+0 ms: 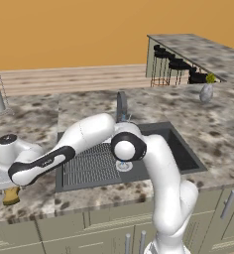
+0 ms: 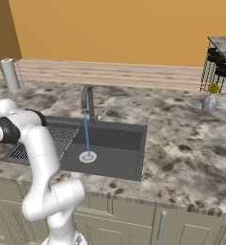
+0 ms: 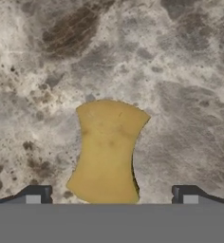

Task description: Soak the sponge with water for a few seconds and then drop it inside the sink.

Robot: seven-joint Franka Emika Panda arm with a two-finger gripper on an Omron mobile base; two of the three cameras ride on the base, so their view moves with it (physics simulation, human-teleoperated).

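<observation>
Speckled stone counter (image 1: pixel 29 119) around a dark sink (image 2: pixel 110 143), water (image 2: pixel 86 134) running.
Fingers (image 3: pixel 111 194) spread wide just above the sponge (image 3: pixel 108 152), lying left of the sink; grasping, soaking and dropping all remain.

A thin blue stream of water (image 2: pixel 86 134) is running from the grey faucet (image 2: pixel 88 101) down onto the round white drain (image 2: pixel 87 157) of the dark sink (image 2: pixel 116 143), which is sitting recessed in the speckled bench (image 2: pixel 182 143). A small vase (image 2: pixel 209 103) is standing near the bench's far right edge.
</observation>
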